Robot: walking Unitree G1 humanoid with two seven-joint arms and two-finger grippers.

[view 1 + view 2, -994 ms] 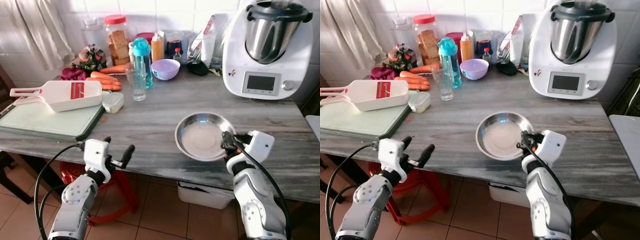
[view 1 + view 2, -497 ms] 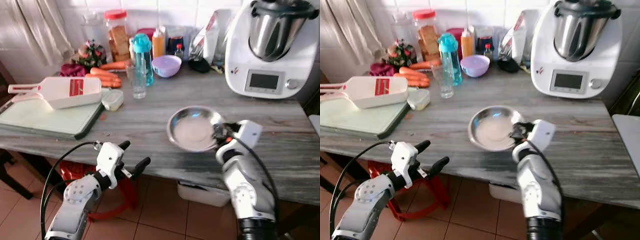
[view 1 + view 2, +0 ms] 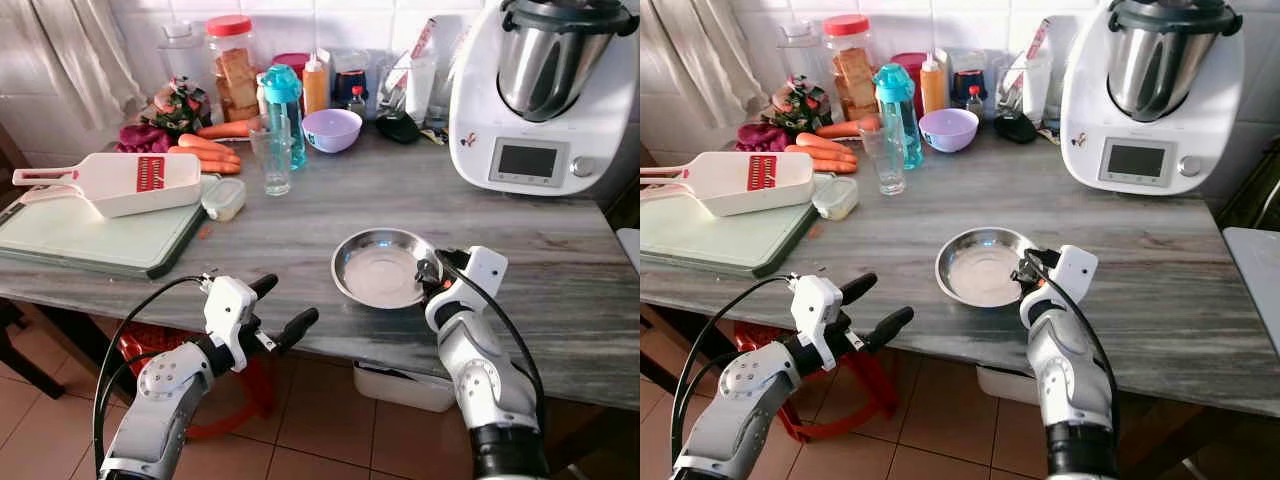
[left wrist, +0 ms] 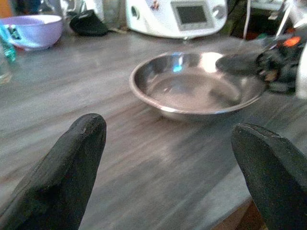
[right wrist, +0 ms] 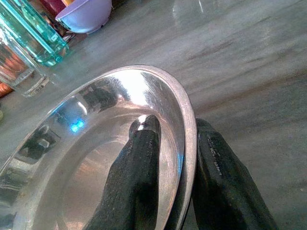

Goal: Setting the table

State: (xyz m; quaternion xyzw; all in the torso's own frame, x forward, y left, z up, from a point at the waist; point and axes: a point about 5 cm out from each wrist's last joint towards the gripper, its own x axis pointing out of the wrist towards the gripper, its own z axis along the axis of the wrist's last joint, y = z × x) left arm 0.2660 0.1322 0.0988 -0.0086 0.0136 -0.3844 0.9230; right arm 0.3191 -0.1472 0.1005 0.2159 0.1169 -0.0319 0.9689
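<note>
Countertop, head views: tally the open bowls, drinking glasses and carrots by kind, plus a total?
Bowls: 2, steel bowl with the right gripper fingers pinching its rim, and purple bowl.
Drinking glasses: 1, clear glass.
Carrots: 4, in a carrot pile.
Total: 7.

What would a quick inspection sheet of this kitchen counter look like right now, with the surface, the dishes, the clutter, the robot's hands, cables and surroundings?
Surface: grey streaked counter, dry as far as seen.
Job's things: steel plate flat near the front edge.
Clutter: green cutting board with white slicer; carrots; glass; teal bottle; purple bowl; jar; white food processor.
Hands: right hand pinches the plate's rim, one finger inside, one outside; left hand open, off the counter's front edge.
Cables: black cable loops along the left arm.
Surroundings: tiled wall, red stool under the counter.
</note>
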